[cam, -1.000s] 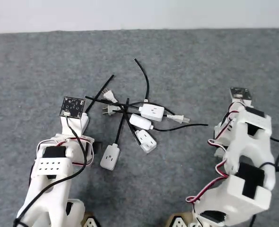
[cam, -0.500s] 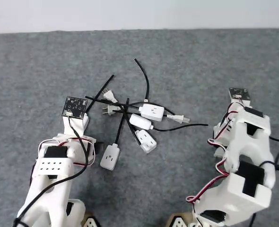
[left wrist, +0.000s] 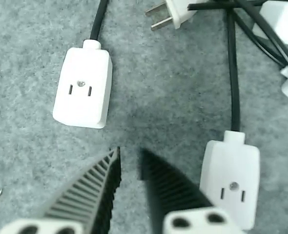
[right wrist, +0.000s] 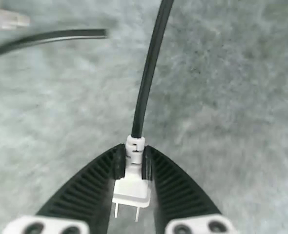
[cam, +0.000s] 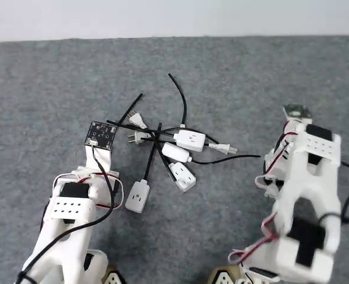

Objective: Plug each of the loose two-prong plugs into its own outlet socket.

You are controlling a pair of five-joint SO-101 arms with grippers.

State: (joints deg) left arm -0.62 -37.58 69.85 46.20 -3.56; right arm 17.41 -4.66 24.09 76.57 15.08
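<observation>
Two blocky white plastic robot arms, the left arm (cam: 68,219) and right arm (cam: 307,195), carry black motor housings and looping red, white and black cables (cam: 105,176). A small dark circuit board (cam: 101,135) caps the left wrist. The left claw (left wrist: 129,158) and right claw (right wrist: 133,161) each have black, ribbed, tapering fingers (left wrist: 95,195) on white bases with round holes.

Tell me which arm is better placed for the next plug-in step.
Probably right. The right tool is shut on a two-prong plug, ready to carry over. The left tool is nearly closed and empty, near two outlet sockets.
</observation>
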